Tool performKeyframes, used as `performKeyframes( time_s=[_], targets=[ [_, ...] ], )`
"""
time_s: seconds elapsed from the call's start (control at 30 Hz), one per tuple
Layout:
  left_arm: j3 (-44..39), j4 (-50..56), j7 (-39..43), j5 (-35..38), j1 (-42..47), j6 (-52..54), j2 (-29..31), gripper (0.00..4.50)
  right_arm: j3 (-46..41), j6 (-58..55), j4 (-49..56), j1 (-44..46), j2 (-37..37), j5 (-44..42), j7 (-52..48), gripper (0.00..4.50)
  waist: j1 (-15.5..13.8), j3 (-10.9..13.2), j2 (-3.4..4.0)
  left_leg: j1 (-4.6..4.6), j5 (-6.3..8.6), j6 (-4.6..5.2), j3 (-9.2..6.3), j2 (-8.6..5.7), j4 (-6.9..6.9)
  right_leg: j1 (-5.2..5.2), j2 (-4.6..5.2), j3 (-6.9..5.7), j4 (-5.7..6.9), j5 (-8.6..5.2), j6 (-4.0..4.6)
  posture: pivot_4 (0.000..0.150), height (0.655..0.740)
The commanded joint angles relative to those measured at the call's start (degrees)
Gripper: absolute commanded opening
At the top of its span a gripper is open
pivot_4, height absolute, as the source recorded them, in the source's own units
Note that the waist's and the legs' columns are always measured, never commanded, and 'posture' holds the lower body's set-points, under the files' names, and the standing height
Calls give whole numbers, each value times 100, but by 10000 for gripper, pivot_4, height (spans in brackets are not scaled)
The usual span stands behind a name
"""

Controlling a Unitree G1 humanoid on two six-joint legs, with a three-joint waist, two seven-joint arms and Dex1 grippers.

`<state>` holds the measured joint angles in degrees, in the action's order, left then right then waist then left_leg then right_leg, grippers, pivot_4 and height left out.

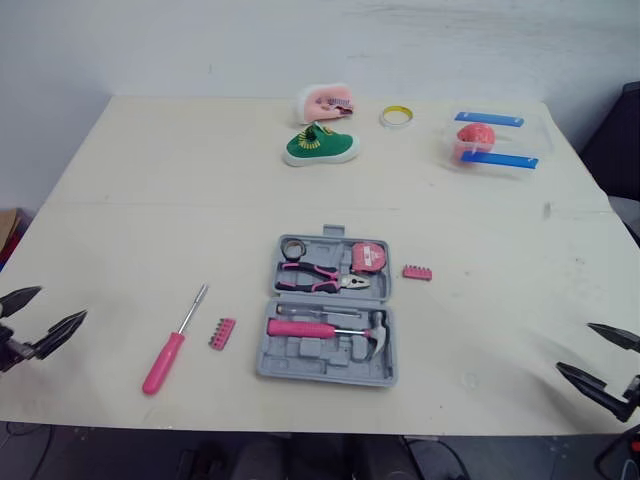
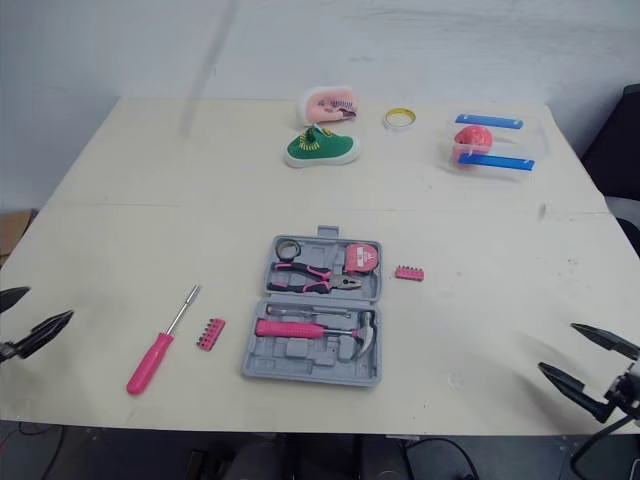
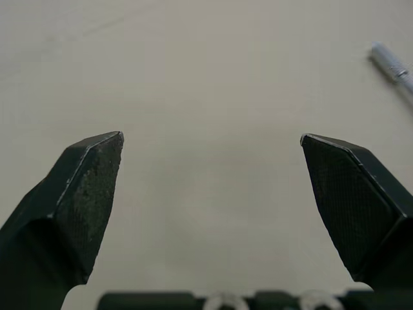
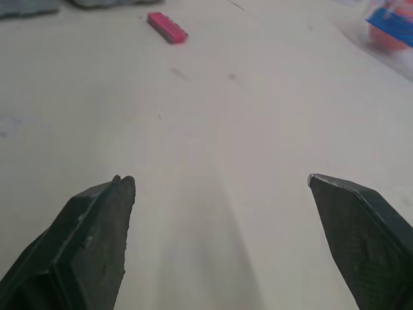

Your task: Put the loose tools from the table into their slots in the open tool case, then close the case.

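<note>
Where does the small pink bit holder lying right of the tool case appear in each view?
Left eye view: small pink plastic bit holder, just right of the open grey plastic tool case.
Right eye view: the holder, same spot.
Right wrist view: the holder, lying beyond the right pincer.
Shared landmark: that case.

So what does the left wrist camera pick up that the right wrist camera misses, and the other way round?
Left wrist view: the left gripper, fingers open, and the metal tip of the screwdriver. Right wrist view: the right gripper, also open, a pink bit holder, the grey edge of the tool case and a clear box with blue clips. Both share the cream table under the fingers.
</note>
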<state>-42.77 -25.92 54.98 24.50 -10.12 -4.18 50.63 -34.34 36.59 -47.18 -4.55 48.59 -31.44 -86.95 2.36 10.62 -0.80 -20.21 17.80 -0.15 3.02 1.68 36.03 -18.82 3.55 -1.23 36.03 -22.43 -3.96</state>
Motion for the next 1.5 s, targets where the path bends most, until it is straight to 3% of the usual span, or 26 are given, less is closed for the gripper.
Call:
performKeyframes(
  time_s=[0.03,0.27,0.57,0.67,0.83,0.97,1.3,1.5],
  targets=[
    [-298,-51,-114,9,-195,-179,18,44475,-204,345,-499,119,136,-63,-234,45000,3,0,0,2,0,-1,0,0,-1,0,0,0,2,-1,1,1500,7400],
    [-324,874,-351,237,-451,152,-234,44475,-41,320,-374,505,-40,-197,-326,45000,14,2,4,0,5,-14,0,1,-3,-6,4,0,5,-1,9,1500,7400],
    [256,4188,-1175,991,-1043,1756,-960,44475,849,-492,1893,801,-882,-431,11,45000,70,2,5,-10,6,-14,1,1,1,-8,1,-3,5,0,6,1500,7400],
    [497,5307,-1859,1163,-1111,2296,-1321,44475,1186,-861,2857,691,-1133,-440,269,45000,56,2,4,-16,6,-14,0,1,7,-8,-3,-3,2,1,2,1500,7400],
    [1334,6545,-2435,937,-1435,2746,-1769,44475,1724,-1401,4030,635,-1355,-403,605,45000,9,2,4,-13,3,-15,-1,0,15,-2,-5,-3,6,4,-4,1500,7400],
    [1780,6812,-3132,586,-1592,2870,-2325,44475,2056,-1751,4702,641,-1388,-361,835,45000,-15,2,4,-10,3,-15,2,0,16,3,-9,5,1,5,-6,1500,7400],
    [3368,6533,-3488,-846,-1918,2732,-2696,44475,2276,-2209,5436,716,-1373,-321,1303,45000,-88,3,2,-15,5,-10,-1,-1,20,5,-9,5,-8,5,-5,1500,7400],
    [3486,6289,-3725,-1248,-1836,2588,-2873,44475,2480,-2373,6128,526,-1358,-414,1343,45000,-75,5,-1,-15,6,-8,-2,4,17,3,-12,4,-8,4,-3,1500,7400]
  ],
)
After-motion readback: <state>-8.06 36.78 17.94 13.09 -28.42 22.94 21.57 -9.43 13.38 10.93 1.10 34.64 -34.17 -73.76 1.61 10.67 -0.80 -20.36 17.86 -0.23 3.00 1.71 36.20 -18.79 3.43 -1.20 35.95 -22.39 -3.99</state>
